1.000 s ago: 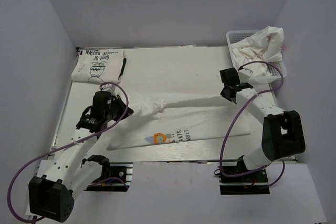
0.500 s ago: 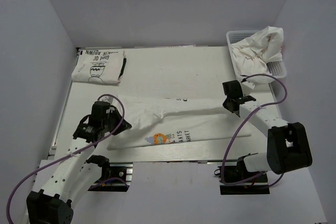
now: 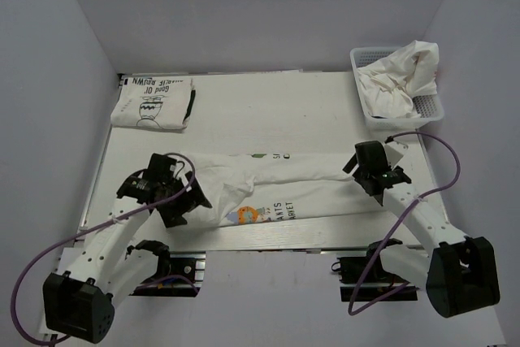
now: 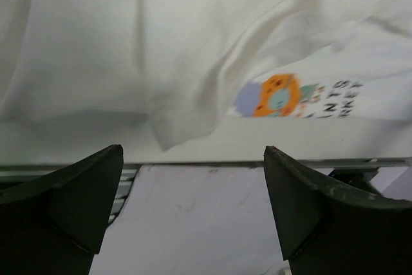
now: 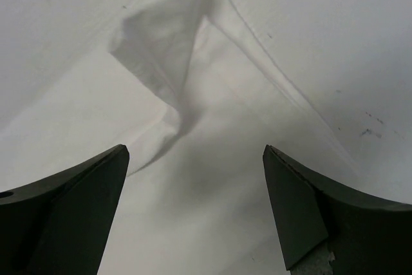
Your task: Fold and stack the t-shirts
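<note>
A white t-shirt (image 3: 301,175) with an orange print (image 3: 248,215) lies folded lengthwise across the near half of the table. My left gripper (image 3: 188,203) stands open over its left end, holding nothing. In the left wrist view the left gripper (image 4: 192,152) hangs over the table's front edge, with the orange print (image 4: 275,94) beyond it. My right gripper (image 3: 366,166) is open over the shirt's right end. The right wrist view shows the right gripper (image 5: 194,150) above plain white cloth (image 5: 161,56). A folded white t-shirt (image 3: 153,103) with black lettering rests at the far left corner.
A white mesh basket (image 3: 429,107) at the far right corner holds crumpled white t-shirts (image 3: 398,75). Grey walls close in the table on three sides. The table's metal front rail (image 3: 268,241) runs just below the spread shirt.
Both grippers carried the shirt's far edge toward the near edge, then opened and let it go. The shirt now lies doubled over, rumpled toward its left end.
</note>
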`<act>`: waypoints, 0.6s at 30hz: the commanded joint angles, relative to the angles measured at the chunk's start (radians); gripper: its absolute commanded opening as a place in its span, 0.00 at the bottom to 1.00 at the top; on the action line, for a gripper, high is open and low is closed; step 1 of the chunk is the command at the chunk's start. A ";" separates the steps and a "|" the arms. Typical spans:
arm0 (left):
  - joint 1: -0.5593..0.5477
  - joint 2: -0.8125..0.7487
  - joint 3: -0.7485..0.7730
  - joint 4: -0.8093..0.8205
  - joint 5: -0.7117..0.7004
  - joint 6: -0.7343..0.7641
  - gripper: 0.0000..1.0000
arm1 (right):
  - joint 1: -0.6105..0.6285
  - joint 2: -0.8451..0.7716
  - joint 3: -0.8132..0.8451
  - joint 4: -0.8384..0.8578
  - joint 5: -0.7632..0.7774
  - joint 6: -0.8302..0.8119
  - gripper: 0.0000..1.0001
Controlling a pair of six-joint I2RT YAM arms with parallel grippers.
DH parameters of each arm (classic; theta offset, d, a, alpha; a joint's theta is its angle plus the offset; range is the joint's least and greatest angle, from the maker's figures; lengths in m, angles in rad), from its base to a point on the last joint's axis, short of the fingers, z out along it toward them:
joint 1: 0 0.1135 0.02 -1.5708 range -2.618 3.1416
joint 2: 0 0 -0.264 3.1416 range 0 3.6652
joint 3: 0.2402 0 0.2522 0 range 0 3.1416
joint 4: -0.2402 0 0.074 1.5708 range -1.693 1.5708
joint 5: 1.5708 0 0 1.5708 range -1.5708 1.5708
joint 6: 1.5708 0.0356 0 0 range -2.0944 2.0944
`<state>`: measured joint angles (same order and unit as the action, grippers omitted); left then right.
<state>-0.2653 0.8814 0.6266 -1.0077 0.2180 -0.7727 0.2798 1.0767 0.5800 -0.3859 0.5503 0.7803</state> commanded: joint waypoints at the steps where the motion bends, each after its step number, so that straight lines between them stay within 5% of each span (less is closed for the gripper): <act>1: -0.003 0.042 0.113 0.134 -0.065 0.029 1.00 | 0.001 -0.038 0.034 0.116 -0.036 -0.125 0.90; 10: -0.035 0.329 0.153 0.468 0.057 0.087 1.00 | -0.001 0.112 0.130 0.176 -0.107 -0.205 0.90; 18: -0.159 0.592 0.228 0.610 0.113 0.128 1.00 | -0.011 0.337 0.221 0.091 0.153 -0.105 0.90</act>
<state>-0.3790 1.4429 0.8143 -0.4961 0.2771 -0.6754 0.2771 1.3724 0.7361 -0.2634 0.5583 0.6304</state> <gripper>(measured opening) 0.995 0.904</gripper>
